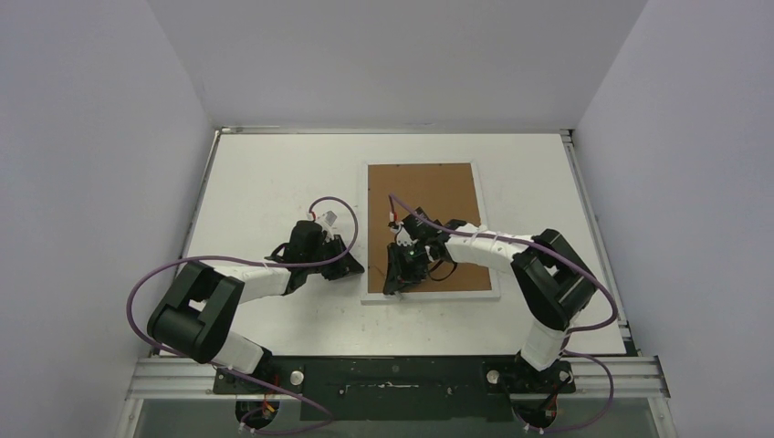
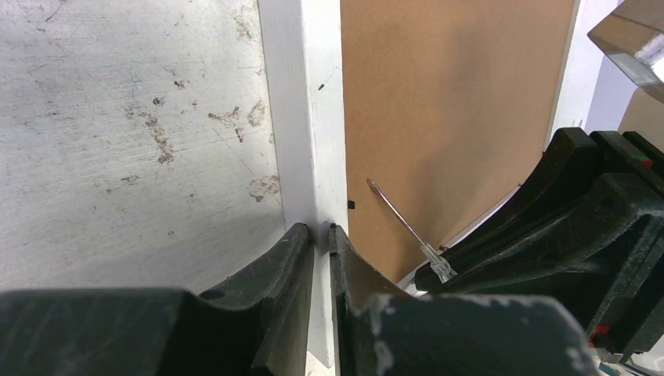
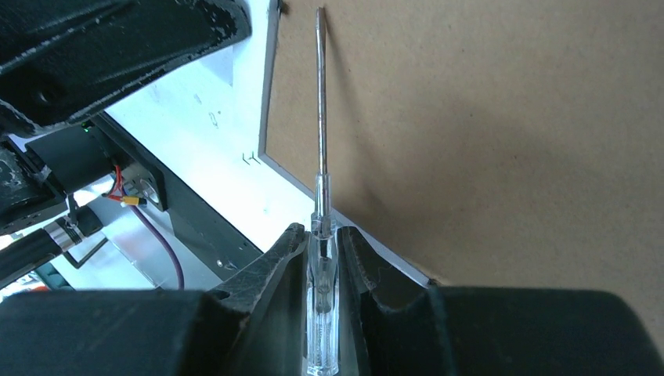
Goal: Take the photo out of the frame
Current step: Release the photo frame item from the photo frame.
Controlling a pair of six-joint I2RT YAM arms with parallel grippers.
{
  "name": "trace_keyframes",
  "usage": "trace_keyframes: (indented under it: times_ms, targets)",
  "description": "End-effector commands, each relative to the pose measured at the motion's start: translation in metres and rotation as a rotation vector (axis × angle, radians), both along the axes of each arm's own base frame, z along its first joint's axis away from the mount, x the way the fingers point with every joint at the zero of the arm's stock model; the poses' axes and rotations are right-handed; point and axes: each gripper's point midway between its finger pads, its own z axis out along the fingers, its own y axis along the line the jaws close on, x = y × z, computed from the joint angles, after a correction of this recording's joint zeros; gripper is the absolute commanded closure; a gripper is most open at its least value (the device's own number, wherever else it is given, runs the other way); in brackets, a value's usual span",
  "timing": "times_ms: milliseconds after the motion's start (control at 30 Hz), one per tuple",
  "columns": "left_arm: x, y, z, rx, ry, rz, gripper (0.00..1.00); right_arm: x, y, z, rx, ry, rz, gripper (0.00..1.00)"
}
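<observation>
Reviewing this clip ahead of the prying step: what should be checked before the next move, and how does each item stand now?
1. Left fingers clamped on the flat white picture frame, at its border: ok.
2. Right fingers shut on the thin clear-handled screwdriver: ok.
3. Brown fibreboard backing panel facing up, seated in the frame: ok.
4. Screwdriver tip on the small black tab at the panel's edge: not ok, the tip lies beside it.
5. Photo free to lift: cannot tell, none shows.
</observation>
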Motion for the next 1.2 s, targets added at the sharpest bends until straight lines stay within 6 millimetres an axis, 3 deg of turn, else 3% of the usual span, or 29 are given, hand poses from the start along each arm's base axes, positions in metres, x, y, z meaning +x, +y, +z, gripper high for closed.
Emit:
trace_keyframes:
  times_ms: [0,633,967,1167]
  targets:
    - [0.008,-0.006,0.008,-0.018,-0.046,-0.019,0.88,-0.004,-0.004,0.011,0.002,-0.022,-0.021,0.95]
    - [0.005,-0.009,0.010,-0.040,-0.041,-0.029,0.88,-0.005,0.030,0.011,0.042,-0.015,0.027,0.95]
    - [0.004,-0.007,0.011,-0.029,-0.047,-0.028,0.87,-0.007,0.019,0.015,0.054,0.000,0.015,0.95]
    - [0.006,-0.003,0.037,-0.030,-0.100,-0.013,0.80,0.004,0.001,0.025,0.038,-0.071,0.052,0.95]
